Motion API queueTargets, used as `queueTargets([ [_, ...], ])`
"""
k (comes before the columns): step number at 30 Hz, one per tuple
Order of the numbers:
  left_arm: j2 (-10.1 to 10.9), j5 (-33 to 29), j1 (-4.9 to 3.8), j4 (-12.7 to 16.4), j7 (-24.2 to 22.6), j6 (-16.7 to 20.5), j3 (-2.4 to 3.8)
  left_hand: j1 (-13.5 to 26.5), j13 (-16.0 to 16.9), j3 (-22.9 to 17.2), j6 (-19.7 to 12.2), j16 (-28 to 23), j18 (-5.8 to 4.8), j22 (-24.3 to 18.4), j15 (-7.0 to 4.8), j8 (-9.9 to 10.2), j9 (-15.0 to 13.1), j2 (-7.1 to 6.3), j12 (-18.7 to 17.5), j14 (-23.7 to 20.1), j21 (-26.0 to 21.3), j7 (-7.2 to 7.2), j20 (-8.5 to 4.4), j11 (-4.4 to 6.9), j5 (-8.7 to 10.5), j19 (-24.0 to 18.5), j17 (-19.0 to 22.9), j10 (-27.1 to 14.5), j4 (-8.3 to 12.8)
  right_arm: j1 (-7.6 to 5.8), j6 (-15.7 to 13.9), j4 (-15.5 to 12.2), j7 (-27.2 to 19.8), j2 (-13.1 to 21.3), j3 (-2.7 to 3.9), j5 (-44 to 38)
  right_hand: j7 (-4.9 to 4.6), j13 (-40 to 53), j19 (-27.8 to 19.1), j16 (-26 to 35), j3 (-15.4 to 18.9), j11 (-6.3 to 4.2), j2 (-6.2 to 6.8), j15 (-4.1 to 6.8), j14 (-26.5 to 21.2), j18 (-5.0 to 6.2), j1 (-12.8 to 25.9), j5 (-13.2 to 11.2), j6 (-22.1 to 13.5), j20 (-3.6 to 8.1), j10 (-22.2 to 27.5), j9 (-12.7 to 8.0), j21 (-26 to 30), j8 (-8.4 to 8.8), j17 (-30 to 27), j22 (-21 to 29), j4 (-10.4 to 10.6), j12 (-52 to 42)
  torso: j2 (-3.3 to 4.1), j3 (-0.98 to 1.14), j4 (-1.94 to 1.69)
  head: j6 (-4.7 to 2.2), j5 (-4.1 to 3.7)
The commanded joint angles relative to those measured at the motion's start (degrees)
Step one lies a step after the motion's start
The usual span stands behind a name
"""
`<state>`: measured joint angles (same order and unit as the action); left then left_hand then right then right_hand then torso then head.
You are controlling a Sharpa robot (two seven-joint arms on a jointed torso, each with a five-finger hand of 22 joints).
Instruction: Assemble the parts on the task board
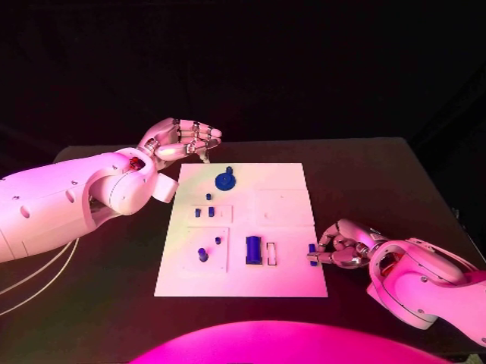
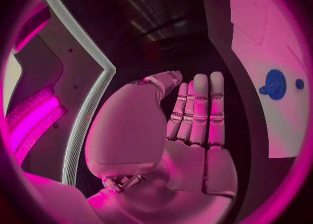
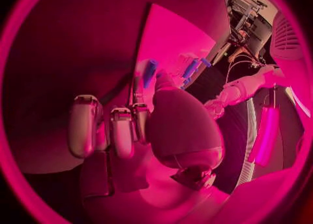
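Observation:
The white task board (image 1: pixel 275 205) lies in the middle of the black table. On it are a round blue disc (image 1: pixel 227 180) at the far end, small blue pegs (image 1: pixel 205 213) at mid-left, a blue block (image 1: pixel 252 249) beside a white frame (image 1: pixel 271 253), and a blue piece (image 1: pixel 203 255) near the left. My right hand (image 1: pixel 346 246) is at the board's right edge and pinches a small blue part (image 1: pixel 312 254), seen at its fingertips (image 3: pixel 150 72). My left hand (image 1: pixel 183 140) hovers off the board's far left corner, its fingers (image 2: pixel 199 112) straight and holding nothing; the disc (image 2: pixel 274 84) lies beside it.
Bare black table (image 1: pixel 374 174) surrounds the board on all sides. White cables (image 1: pixel 29 284) trail off the table's left side under my left arm. Beyond the held part, more blue parts (image 3: pixel 191 68) stand on the board (image 3: pixel 169 36).

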<state>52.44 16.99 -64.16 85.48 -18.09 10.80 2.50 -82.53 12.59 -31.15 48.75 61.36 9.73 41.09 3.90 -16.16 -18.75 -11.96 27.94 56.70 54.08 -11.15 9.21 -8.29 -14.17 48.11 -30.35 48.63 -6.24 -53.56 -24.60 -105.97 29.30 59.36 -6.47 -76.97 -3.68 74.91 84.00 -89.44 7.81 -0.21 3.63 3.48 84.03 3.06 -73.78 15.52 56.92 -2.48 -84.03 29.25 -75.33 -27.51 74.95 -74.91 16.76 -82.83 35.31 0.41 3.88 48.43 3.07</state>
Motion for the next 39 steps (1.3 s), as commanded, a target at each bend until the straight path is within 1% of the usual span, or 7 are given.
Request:
queueTargets([
  [1,0.0,-0.4,-0.03,0.2,-0.5,-0.3,0.03,0.1,-0.1,0.1,-0.2,-0.1,0.82,-0.1,-0.01,-0.3,0.1,0.57,0.2,-0.3,-0.4,-0.16,0.15,0.18,-0.31,0.1,0.1,-0.4,0.0,0.31,1.5,0.6,1.5,-0.5,-0.04,-2.2,0.12,8.4,2.5,-0.2,0.2,-0.34,-0.63,0.5,5.8,-0.53,-0.4,0.0,0.5,0.13,-1.6,-0.1,-0.2,-0.21,14.1,-11.8,-0.2,0.1,0.01,0.02,0.09,0.23,0.13],
  [9,0.1,-0.4,-0.03,0.2,-0.4,-0.4,0.03,0.1,-0.1,0.1,-0.2,-0.1,0.82,-0.1,-0.01,-0.3,0.1,0.57,0.2,-0.3,-0.4,-0.16,0.15,0.18,-0.31,0.1,0.1,-0.4,0.0,0.96,3.7,1.8,3.2,-1.8,-0.09,-4.9,0.56,8.4,2.5,-0.2,-1.9,-0.8,-0.73,0.95,5.8,-0.55,-7.1,0.3,0.4,0.59,-1.5,0.1,-0.3,0.24,14.1,-11.8,-0.4,0.4,0.0,0.04,0.12,0.54,0.2],
  [16,0.1,-0.4,-0.03,0.2,-0.3,-0.4,0.03,0.2,-0.1,0.2,-0.2,0.0,0.82,-0.1,-0.01,-0.4,0.1,0.62,0.4,-0.3,-0.4,-0.16,0.15,0.19,-0.3,0.1,0.1,-0.4,0.0,1.37,5.4,2.4,4.4,-2.4,-0.13,-8.2,0.52,8.2,2.4,-0.2,-9.2,-0.81,2.68,0.98,5.7,-0.53,-11.7,0.4,1.1,0.69,-1.2,-0.3,-0.1,1.46,14.0,-11.7,-0.2,1.0,-0.08,0.0,0.13,0.71,0.25],
  [25,0.1,-0.4,-0.03,0.2,-0.3,-0.5,0.03,0.2,-0.1,0.2,-0.2,0.0,0.82,-0.1,-0.01,-0.4,0.1,0.63,0.4,-0.3,-0.4,-0.16,0.15,0.19,-0.31,0.1,0.1,-0.4,0.0,1.48,6.1,2.1,5.3,-2.8,-0.15,-9.8,0.41,8.0,2.4,-0.2,-14.3,-0.74,4.9,0.94,5.7,-0.54,-14.2,0.4,2.0,0.67,-1.0,-0.7,-0.1,2.23,14.0,-11.7,-0.4,1.4,-0.05,0.01,0.12,0.63,0.09],
  [30,0.1,-0.4,-0.03,0.2,-0.2,-0.5,0.03,0.2,-0.1,0.2,-0.2,0.0,0.82,-0.1,-0.01,-0.4,0.1,0.63,0.4,-0.3,-0.4,-0.16,0.15,0.19,-0.31,0.1,0.1,-0.4,0.0,1.47,3.4,1.3,4.9,-2.8,-0.14,-9.1,0.52,8.2,2.4,-0.2,-21.2,-0.88,5.78,1.03,5.8,-0.55,-14.8,0.4,2.8,0.76,-1.1,-1.0,-0.2,2.77,14.0,-11.8,-0.4,1.4,-0.04,0.03,0.13,0.55,0.2],
  [33,0.1,-0.4,-0.04,0.3,-0.2,-0.5,0.03,0.2,-0.1,0.2,-0.2,0.0,0.82,-0.1,-0.01,-0.4,0.1,0.63,0.4,-0.3,-0.4,-0.16,0.15,0.19,-0.31,0.1,0.1,-0.4,0.0,1.42,-1.1,0.0,3.6,-2.6,-0.03,-7.0,0.76,8.8,2.7,-0.4,-25.6,-1.11,6.32,1.21,5.9,-0.72,-14.1,0.3,3.0,0.92,-1.6,-0.7,-1.3,2.59,14.5,-12.0,-0.9,0.7,0.0,-0.01,0.04,0.58,0.28],
  [39,0.1,-0.4,-0.04,0.3,-0.2,-0.5,0.03,0.1,-0.1,0.1,-0.2,0.0,0.82,-0.1,-0.02,-0.4,0.1,0.65,0.4,-0.3,-0.4,-0.15,0.15,0.19,-0.32,0.1,0.1,-0.4,0.0,0.52,-5.3,-1.4,1.3,-3.0,0.17,-1.7,1.02,9.1,2.8,-0.4,-30.4,-1.27,7.11,1.38,5.9,-0.78,-10.5,0.2,2.2,1.06,-2.0,0.4,-1.6,1.88,14.7,-12.1,-1.1,0.5,-0.06,0.0,0.13,0.51,0.31],
])
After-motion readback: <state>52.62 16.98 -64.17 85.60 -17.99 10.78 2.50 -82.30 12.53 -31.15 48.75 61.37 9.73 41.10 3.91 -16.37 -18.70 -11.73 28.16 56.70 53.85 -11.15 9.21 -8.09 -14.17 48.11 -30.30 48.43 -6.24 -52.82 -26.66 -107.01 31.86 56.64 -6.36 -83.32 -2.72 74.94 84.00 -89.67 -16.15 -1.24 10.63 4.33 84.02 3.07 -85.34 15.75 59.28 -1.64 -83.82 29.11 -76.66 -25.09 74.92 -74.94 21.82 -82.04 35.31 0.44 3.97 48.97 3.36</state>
